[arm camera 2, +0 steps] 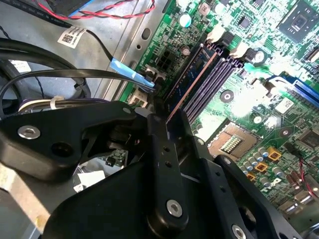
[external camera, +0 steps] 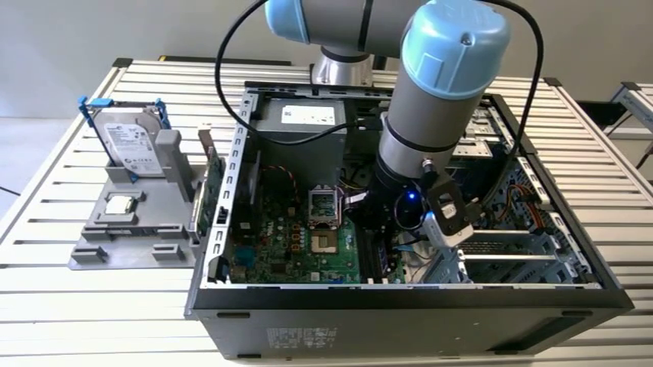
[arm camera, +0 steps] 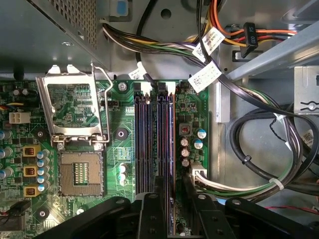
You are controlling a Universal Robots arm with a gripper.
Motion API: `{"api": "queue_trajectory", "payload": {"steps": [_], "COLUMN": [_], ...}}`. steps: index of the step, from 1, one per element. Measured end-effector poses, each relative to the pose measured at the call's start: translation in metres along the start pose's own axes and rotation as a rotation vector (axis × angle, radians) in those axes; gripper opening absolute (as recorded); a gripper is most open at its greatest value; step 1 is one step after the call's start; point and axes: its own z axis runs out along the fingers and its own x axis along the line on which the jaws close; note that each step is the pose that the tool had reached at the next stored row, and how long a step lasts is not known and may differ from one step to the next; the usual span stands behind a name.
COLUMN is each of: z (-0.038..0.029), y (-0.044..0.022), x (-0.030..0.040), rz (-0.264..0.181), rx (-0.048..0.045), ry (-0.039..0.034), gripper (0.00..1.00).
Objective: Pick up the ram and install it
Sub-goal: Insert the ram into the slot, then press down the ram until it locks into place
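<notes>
Inside the open computer case point(external camera: 408, 294), the gripper point(arm camera: 167, 211) is closed on the ram point(arm camera 2: 192, 82), which stands edge-on in a memory slot point(arm camera: 149, 144) beside the empty processor socket point(arm camera: 79, 172), so installation seems nearly done, though full seating is unclear.

An open computer case point(external camera: 408, 298) is lying on a slatted table point(external camera: 61, 306), its green motherboard point(external camera: 296, 245) facing up. At the case's nine o'clock a grey tray point(external camera: 133, 229) is sitting, with a blue-handled hard drive point(external camera: 133, 145) standing upright at the tray's twelve o'clock.
</notes>
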Motion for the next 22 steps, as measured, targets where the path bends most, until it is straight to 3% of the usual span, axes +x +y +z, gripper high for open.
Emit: {"api": "queue_trajectory", "payload": {"steps": [5,13,22], "z": [-0.0009,-0.0166,-0.0233], "y": [0.0,0.0004,0.0005], "x": [0.0,-0.0002,-0.0002], "rz": [0.0,0.0,0.0], "rx": [0.0002,0.0001,0.0001], "ry": [0.0,0.0,0.0], "gripper": [1.0,1.0,1.0]}}
